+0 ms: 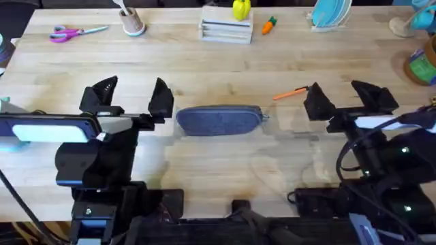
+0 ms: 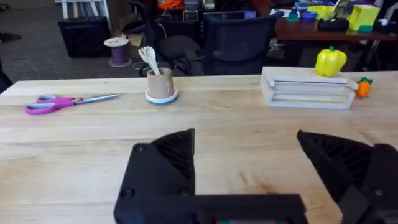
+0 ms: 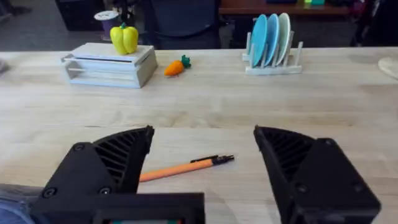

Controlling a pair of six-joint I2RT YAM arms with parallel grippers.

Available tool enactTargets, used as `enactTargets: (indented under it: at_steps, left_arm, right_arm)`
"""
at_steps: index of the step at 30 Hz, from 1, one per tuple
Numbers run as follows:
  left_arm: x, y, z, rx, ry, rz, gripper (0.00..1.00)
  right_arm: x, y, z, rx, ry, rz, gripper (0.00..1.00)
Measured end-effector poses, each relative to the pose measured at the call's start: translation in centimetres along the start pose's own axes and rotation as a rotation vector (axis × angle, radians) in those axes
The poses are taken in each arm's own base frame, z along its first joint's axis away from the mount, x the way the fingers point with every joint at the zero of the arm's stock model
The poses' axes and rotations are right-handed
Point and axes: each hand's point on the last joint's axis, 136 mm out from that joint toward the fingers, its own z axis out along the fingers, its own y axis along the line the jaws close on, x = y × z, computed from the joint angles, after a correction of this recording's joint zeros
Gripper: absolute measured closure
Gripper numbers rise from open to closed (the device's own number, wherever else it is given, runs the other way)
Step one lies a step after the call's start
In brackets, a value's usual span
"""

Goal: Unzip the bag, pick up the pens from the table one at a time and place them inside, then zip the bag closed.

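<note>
While the left gripper (image 1: 131,95) waits with fingers spread wide and empty, the bag (image 1: 219,120) lies sideways mid-frame, zipped shut. The pen (image 1: 290,94), right of it, points right and slightly up. The right gripper (image 1: 349,97) gapes empty too.

Grey-blue oblong bag (image 1: 219,120) lies lengthwise at centre frame on the light wooden table (image 1: 225,68), apparently zipped; one slim orange pen (image 1: 289,94) lies tilted to its upper right.

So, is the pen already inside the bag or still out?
Out. The orange pen lies on the table, right of the bag, apart from it.
</note>
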Motion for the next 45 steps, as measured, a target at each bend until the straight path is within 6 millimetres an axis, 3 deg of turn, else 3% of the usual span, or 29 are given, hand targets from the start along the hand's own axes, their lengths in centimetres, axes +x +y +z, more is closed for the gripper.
enactTargets:
  at_steps: [6, 10, 18, 23, 27, 33, 40, 45]
  left_arm:
    - [-0.5, 0.1, -0.5, -0.008, 0.049, 0.006, 0.009]
    - [-3.5, 0.1, -1.8, -0.006, 0.083, 0.038, 0.010]
    - [-10.1, -0.5, -2.8, 0.044, 0.195, 0.152, 0.009]
    - [-14.5, -0.8, -1.9, 0.072, 0.245, 0.227, 0.010]
    - [-17.0, -0.9, -1.0, 0.092, 0.313, 0.254, 0.010]
    - [-17.3, -1.0, -0.3, 0.116, 0.423, 0.279, 0.008]
    - [-13.7, -2.3, -1.4, 0.260, 0.575, 0.378, 0.007]
    - [-12.9, -2.8, -1.3, 0.312, 0.599, 0.414, 0.008]
  right_arm:
    - [0.9, 0.4, -1.0, -0.017, 0.119, 0.054, 0.004]
    - [1.0, 0.7, -2.6, -0.018, 0.236, 0.071, 0.004]
    - [-7.5, 1.4, -5.2, -0.029, 0.262, 0.067, 0.004]
    - [-12.9, 1.8, -4.4, -0.036, 0.274, 0.054, 0.004]
    - [-14.6, 2.1, -3.6, -0.045, 0.341, 0.054, 0.004]
    - [-14.6, 2.1, -2.8, -0.045, 0.419, 0.056, 0.004]
    - [-12.7, 2.1, -3.7, -0.039, 0.505, 0.062, 0.004]
    - [-11.8, 2.0, -4.2, -0.035, 0.550, 0.065, 0.004]
